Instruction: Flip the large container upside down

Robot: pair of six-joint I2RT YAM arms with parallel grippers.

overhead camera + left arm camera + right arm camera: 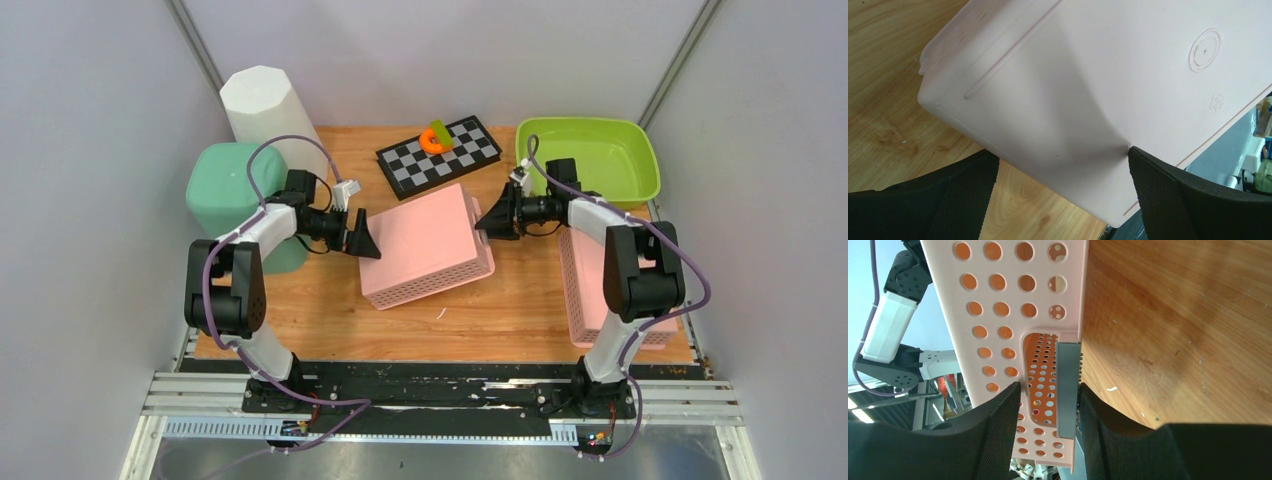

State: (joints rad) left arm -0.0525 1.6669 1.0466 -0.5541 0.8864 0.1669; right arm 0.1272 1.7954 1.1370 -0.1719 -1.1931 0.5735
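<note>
Fingers [998, 435] of our right gripper [485, 222] stand part open around the basket [425, 240] rim at its handle slot. Our left gripper [364, 237] stands wide open, with one fingertip [1148, 165] touching the base edge. We cannot tell whether the rim lies flat on the table [500, 310], and the inside is hidden. Pink and perforated, the basket sits mid-table with its solid base up.

Bright even light, soft shadows, sharp
</note>
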